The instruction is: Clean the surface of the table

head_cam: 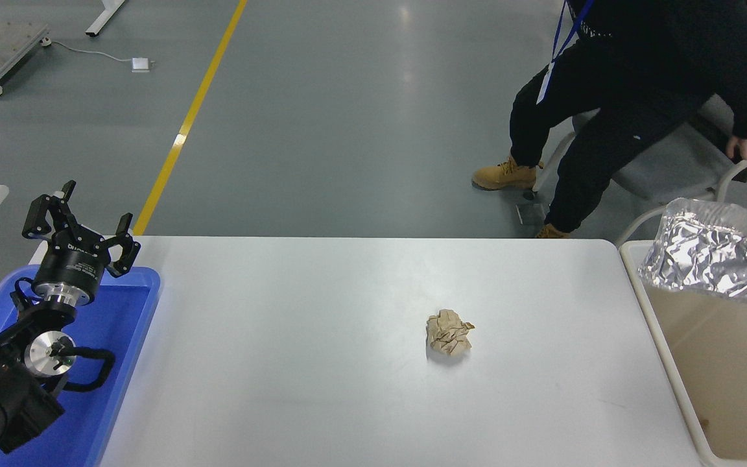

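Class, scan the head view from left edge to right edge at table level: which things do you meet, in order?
Blue tray with the left gripper parked above it → bare white table surface → crumpled brown paper ball → cream bin → crinkled foil bag above it.

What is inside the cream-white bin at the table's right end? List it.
The crumpled foil sheet hangs over the cream-white bin's far end, covering that part of the inside. Below it the tan floor shows only a few small specks. The near corner is out of frame.

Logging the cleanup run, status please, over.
Left tool open, parked over blue tray. Right tool out of view. Foil bag over cream bin. Crumpled paper ball on table surface.
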